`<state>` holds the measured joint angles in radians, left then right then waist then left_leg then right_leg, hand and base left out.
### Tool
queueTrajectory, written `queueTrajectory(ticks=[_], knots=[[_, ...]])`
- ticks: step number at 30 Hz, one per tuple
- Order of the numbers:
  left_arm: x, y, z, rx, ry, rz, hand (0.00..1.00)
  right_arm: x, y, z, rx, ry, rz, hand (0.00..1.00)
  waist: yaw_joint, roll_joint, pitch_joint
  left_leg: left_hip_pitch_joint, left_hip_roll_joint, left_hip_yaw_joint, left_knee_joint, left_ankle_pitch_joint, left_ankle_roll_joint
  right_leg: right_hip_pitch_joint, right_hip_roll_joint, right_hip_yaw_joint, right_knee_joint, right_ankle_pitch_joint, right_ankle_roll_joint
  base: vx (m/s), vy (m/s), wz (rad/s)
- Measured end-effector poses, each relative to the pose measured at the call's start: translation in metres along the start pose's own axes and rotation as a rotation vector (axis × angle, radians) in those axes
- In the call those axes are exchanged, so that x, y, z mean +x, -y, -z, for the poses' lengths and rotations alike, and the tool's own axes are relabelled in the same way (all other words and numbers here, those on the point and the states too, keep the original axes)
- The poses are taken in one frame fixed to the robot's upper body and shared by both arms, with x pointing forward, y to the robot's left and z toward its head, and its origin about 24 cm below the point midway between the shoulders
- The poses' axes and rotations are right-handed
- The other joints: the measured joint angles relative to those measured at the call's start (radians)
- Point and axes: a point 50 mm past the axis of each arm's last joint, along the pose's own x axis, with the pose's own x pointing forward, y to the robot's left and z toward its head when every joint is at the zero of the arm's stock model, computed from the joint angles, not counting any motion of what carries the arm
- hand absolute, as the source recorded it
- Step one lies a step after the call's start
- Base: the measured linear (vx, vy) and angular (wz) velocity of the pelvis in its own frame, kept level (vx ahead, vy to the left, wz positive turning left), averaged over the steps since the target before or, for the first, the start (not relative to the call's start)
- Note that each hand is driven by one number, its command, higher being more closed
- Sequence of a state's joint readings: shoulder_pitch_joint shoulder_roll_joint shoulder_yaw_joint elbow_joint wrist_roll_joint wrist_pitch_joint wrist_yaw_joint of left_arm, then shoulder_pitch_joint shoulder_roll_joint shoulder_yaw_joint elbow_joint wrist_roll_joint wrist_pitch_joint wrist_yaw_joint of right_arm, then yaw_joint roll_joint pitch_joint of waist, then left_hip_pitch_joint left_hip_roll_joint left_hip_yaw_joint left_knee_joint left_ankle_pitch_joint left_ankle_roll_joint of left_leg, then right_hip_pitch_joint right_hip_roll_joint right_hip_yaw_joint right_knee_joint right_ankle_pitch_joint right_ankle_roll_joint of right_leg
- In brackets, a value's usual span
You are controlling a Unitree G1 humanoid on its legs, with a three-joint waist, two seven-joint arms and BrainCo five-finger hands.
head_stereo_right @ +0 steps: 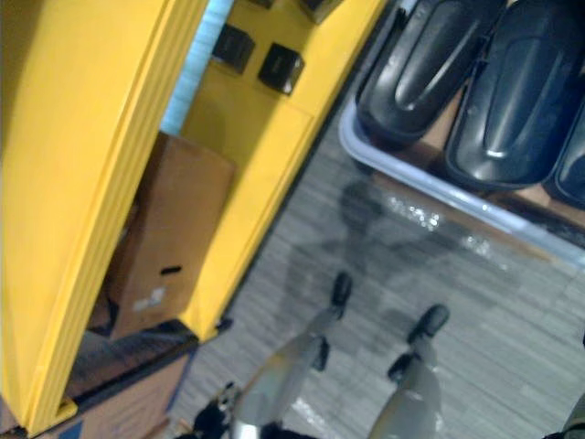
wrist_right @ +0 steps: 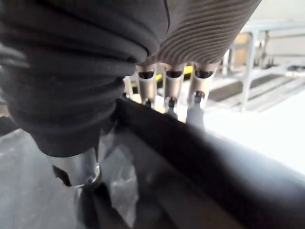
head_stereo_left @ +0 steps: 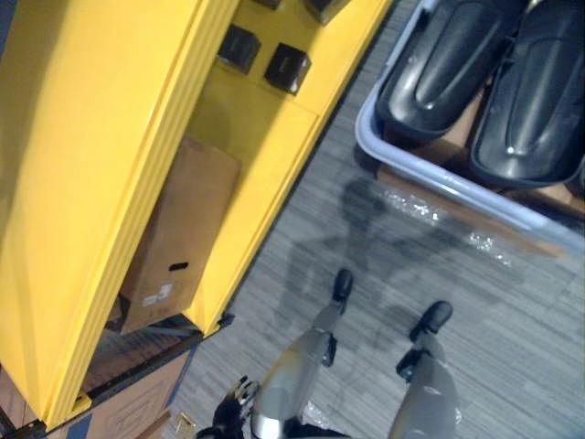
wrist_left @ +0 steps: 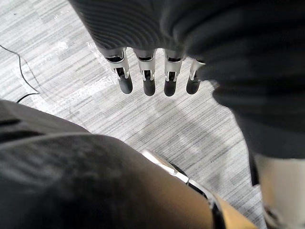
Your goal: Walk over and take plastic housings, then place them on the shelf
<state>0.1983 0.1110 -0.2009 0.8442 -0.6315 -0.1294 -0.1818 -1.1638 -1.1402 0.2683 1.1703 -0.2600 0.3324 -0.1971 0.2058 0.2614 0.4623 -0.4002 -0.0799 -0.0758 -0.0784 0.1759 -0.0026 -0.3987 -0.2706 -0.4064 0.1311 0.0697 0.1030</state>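
Three black plastic housings (head_stereo_left: pixel 448 64) (head_stereo_left: pixel 535 91) lie side by side in a grey bin (head_stereo_left: pixel 439 178) on the floor ahead to the right. The yellow shelf (head_stereo_left: pixel 265 119) runs along the left. My right hand (wrist_right: pixel 167 81) reaches over the rim of another black plastic housing (wrist_right: pixel 200 157). Its fingers pass behind that rim and its thumb (wrist_right: pixel 90 179) presses the near side. My left hand (head_stereo_left: pixel 233 402) hangs low by my side with straight fingers (wrist_left: pixel 145 81) over grey floor, holding nothing.
Four small black boxes (head_stereo_left: pixel 287 67) (head_stereo_left: pixel 239 48) sit on the yellow shelf's board. A brown cardboard box (head_stereo_left: pixel 178 229) stands in the lower level, with another carton (head_stereo_left: pixel 128 407) below it. Grey carpet floor (head_stereo_left: pixel 475 302) lies between shelf and bin.
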Motion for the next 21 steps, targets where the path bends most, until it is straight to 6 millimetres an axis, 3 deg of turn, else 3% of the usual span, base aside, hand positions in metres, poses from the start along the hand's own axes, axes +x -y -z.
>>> queueTrajectory(ticks=[8,14,21], knots=[[0.0,0.0,-0.002,0.003,0.009,-0.003,0.0,0.0,-0.003,0.008,-0.057,-0.03,0.001,1.0,0.0,0.0,0.0,0.008,0.0,0.0,0.0,0.0,0.0,0.008,0.0,0.0,0.0,-0.001,-0.001,0.0,0.0,0.0],[0.0,-0.001,-0.014,0.003,0.064,-0.014,0.0,0.0,-0.006,0.018,-0.052,-0.062,-0.004,1.0,-0.008,-0.002,0.001,0.027,0.0,0.001,0.0,0.0,0.0,0.027,-0.001,0.0,0.001,-0.003,0.0,0.0,0.0,0.0],[-0.006,-0.021,-0.033,0.003,0.148,-0.13,0.0,-0.002,-0.014,0.039,-0.03,-0.105,-0.009,1.0,-0.061,-0.031,0.022,0.081,0.008,0.005,-0.003,-0.001,0.0,0.085,0.008,0.0,-0.008,-0.004,0.0,-0.01,-0.007,-0.02]])
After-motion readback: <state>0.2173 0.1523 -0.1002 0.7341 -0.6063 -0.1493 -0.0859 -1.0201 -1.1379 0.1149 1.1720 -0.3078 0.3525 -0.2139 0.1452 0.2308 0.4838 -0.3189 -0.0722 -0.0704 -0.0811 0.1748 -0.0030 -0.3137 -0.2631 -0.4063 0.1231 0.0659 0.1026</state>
